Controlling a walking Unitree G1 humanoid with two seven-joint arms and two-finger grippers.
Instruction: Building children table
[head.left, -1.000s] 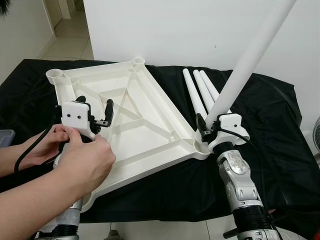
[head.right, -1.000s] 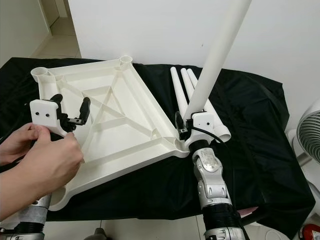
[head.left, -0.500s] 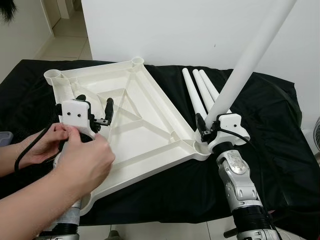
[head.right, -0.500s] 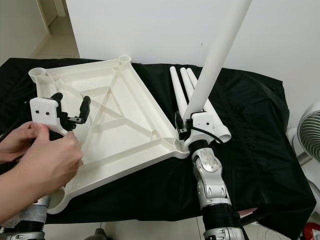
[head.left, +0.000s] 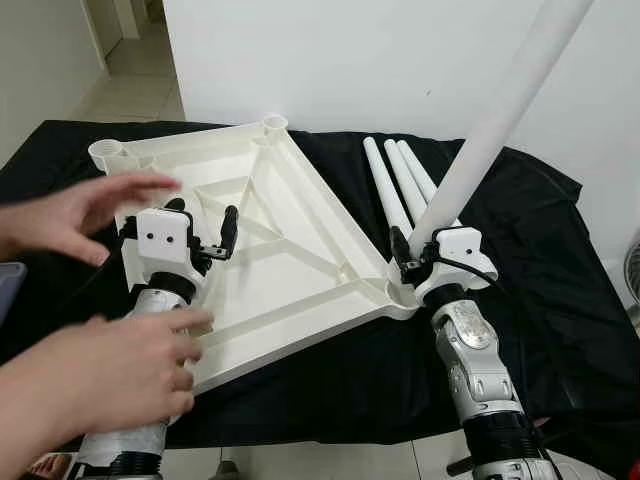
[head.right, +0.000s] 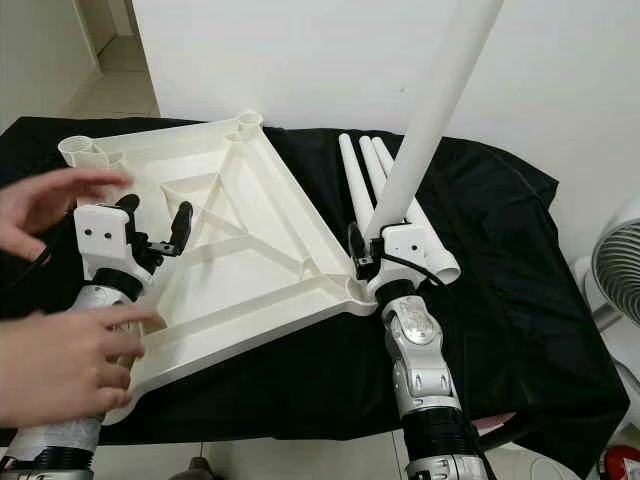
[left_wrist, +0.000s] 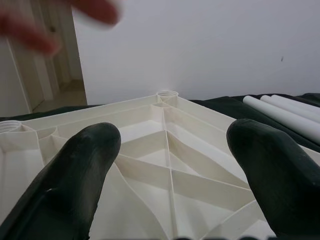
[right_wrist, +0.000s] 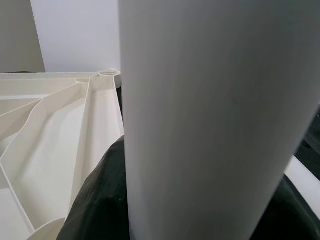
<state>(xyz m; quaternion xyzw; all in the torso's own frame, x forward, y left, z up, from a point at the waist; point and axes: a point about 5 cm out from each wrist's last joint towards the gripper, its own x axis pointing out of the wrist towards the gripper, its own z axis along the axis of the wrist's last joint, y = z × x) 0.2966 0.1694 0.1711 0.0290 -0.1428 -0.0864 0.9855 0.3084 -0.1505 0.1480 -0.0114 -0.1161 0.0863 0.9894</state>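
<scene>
The white plastic ribbed tabletop lies upside down on the black-draped table. At its near right corner the right hand clamps a long white tube leg, tilted, seemingly at the socket. The left hand hovers with fingers apart above the left side, between a person's hands. Three spare white tubes lie to the far right.

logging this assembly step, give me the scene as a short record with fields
surface: black cloth
tabletop: white tabletop, upside down, ribs up
right gripper: right gripper shut on white leg, tilted over the tabletop's near right corner
left gripper: left gripper open above the tabletop, holding nothing
spare legs: three loose legs lying side by side right of the tabletop
person: hands beside the left arm
</scene>
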